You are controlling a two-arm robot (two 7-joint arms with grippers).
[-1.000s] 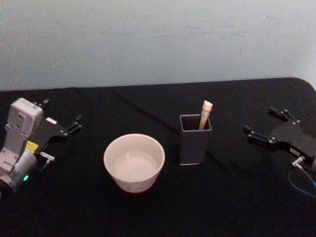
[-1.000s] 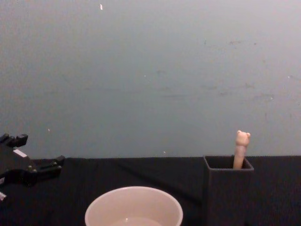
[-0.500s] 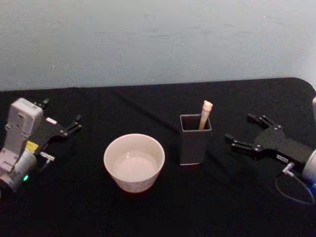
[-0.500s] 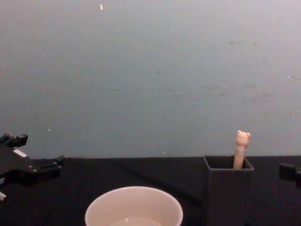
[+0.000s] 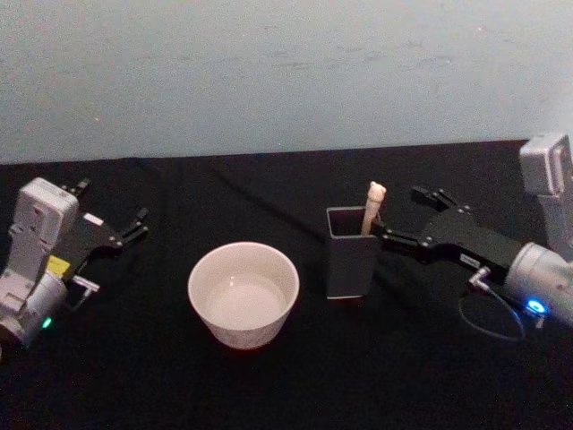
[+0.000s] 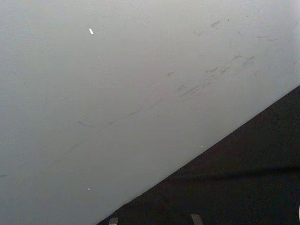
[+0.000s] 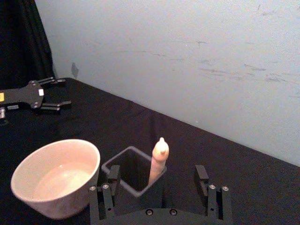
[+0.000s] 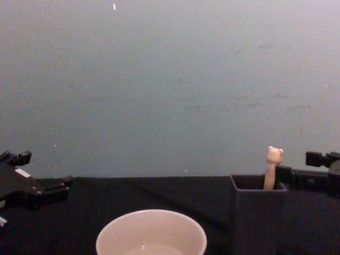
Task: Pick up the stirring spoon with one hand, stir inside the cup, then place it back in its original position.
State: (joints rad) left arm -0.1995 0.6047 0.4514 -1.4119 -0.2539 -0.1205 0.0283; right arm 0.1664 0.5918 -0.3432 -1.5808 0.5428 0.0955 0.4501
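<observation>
Cup [image 5: 243, 294] nearest, left of centre on black table [image 5: 430, 367]. Just to its right: dark holder [image 5: 351, 264] with stirring spoon [image 5: 372, 206] upright inside (shaft and bowl hidden, bear-head handle sticks out). Right tool [image 5: 401, 212] open, just right of the handle. Left tool [image 5: 110, 202] open, parked far left.

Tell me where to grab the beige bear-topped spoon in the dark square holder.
Pinch the handle of the beige spoon just under its bear head, the part clear of the dark holder rim, coming level from the robot's right, where the open right gripper sits.
</observation>
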